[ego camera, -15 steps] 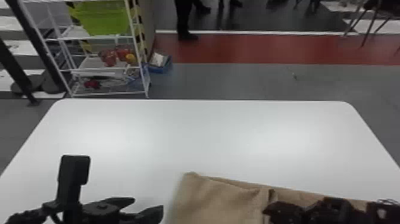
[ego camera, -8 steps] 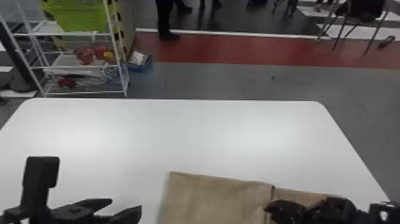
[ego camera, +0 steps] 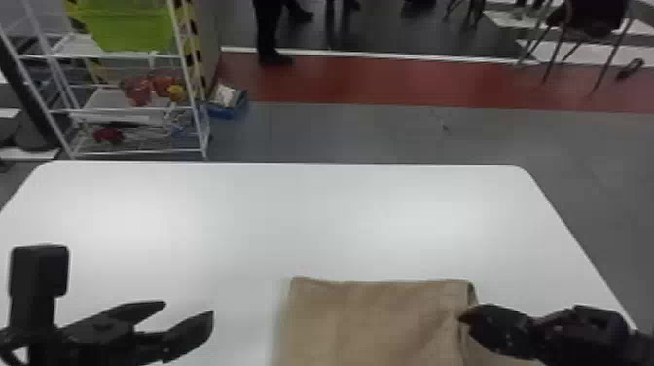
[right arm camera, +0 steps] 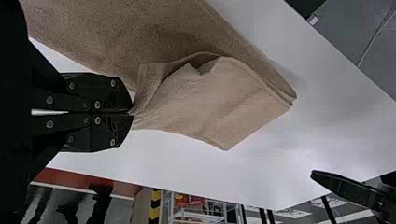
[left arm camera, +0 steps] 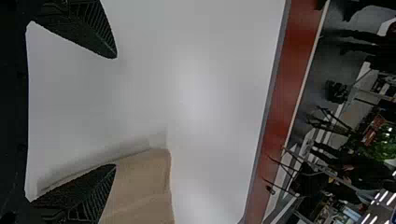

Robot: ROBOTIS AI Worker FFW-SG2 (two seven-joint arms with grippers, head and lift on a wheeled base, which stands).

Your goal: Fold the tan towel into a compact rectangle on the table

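At the lower left of the head view, my left gripper (ego camera: 189, 311) stands open, to the left of the tan towel (ego camera: 374, 321) and apart from it. The right gripper (ego camera: 464, 316) is at the towel's right part. In the left wrist view the towel (left arm camera: 144, 186) lies partly behind one finger of the left gripper (left arm camera: 115, 112), whose fingers are wide apart. The right wrist view has the right gripper (right arm camera: 131, 113) shut on a bunched edge of the towel (right arm camera: 210, 102), with a flap folded over the layer beneath.
The white table (ego camera: 311, 219) extends beyond the towel to its far edge. Past it stand a white shelf rack (ego camera: 129, 109) with a green bin (ego camera: 131, 27), a blue box (ego camera: 227, 104) on the floor and a dark chair (ego camera: 586, 22) at the far right.
The head view has shifted, so the rack and table appear farther left. The towel's far edge looks straighter, and its right part is now drawn in at the right gripper. The left gripper remains open.
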